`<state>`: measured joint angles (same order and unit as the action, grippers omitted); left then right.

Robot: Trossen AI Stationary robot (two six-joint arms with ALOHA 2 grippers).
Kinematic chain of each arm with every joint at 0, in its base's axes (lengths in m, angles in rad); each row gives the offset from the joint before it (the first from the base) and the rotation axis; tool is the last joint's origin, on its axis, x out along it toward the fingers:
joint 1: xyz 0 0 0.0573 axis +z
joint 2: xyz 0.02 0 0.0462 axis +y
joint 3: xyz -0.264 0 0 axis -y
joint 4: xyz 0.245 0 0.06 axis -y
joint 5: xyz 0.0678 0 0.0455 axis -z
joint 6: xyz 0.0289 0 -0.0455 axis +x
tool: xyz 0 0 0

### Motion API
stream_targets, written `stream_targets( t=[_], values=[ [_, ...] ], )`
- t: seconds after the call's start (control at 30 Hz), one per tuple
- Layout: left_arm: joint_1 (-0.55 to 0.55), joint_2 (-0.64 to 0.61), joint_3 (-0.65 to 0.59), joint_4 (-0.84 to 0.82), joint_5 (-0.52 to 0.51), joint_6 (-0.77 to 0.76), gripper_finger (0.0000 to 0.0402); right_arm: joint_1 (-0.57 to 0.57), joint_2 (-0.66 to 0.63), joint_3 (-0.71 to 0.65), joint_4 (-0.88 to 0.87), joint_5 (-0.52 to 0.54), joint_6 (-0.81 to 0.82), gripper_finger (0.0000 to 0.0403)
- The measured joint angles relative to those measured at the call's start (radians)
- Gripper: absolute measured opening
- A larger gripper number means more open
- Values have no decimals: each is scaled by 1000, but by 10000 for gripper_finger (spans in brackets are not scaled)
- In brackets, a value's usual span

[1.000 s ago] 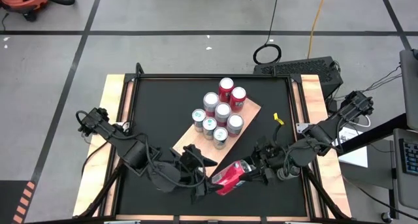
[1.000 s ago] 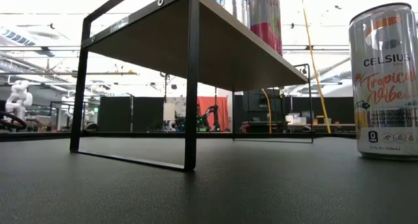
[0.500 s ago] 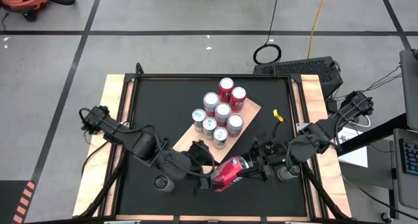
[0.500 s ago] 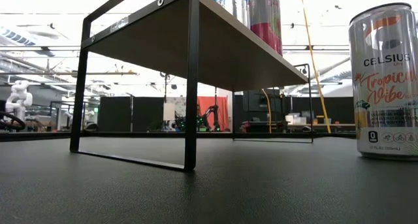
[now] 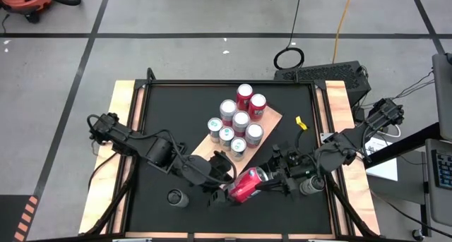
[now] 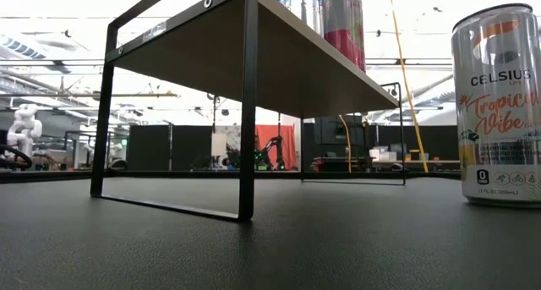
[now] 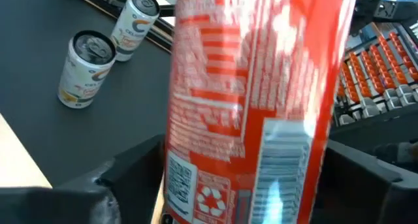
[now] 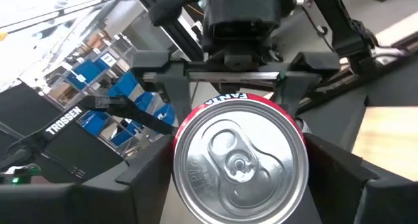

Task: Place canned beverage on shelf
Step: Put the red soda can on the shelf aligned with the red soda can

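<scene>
Writing: a silver can (image 6: 499, 108) standing on the black table (image 5: 282, 101) reads "CELSIUS" and "Tropical Vibe"; a part seen in the right wrist view reads "TROSSEN"; the red can's fine print is too blurred to read.
Red can: a red can (image 5: 244, 186) with white lettering, a white nutrition panel, a recycling mark and a silver pull-tab top (image 8: 239, 164). It is held off the table, tilted on its side, just off the shelf's near corner, between the two arms.
Right gripper: the right gripper (image 5: 272, 182) has its fingers (image 8: 339, 178) on either side of the red can's top end, pinching it.
Left gripper: the left gripper (image 5: 220, 177) is at the can's other end, with fingers (image 7: 137, 162) spread on both sides of the body; whether they press it I cannot tell.
Shelf: a light wooden board (image 5: 272, 119) on a black metal frame (image 6: 248, 112), raised above the table and set at a slant.
Cans on shelf: eight stand upright in a tight cluster (image 5: 238, 124), two red-topped at the far end, the rest silver or white-topped, filling the far half; the near end is bare wood.
Loose cans: one can (image 5: 175, 197) stands on the table near the left arm; the left wrist view shows two pale cans (image 7: 85, 68) close together near the right arm.
Other: a small yellow piece (image 5: 301, 126) is attached to the right arm.
</scene>
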<state>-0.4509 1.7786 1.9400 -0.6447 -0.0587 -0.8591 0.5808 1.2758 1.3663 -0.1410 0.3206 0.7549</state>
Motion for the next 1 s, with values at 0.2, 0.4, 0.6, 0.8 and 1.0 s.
stream_targets(
  t=[0.2,0.4,0.6,0.8,1.0],
  values=[
    [-1,0,0,3,0,12,291,-8,0,0,4,-6,-11,267],
    [-1,0,0,10,-11,15,287,-16,-4,0,11,-9,-34,286],
    [-1,2,-2,112,-44,55,286,-17,-45,2,13,0,-52,357],
    [-1,2,-2,205,-86,105,285,-17,-111,3,3,0,-82,396],
    [0,2,-2,331,-192,207,284,-16,-168,3,17,54,-141,396]
  ],
)
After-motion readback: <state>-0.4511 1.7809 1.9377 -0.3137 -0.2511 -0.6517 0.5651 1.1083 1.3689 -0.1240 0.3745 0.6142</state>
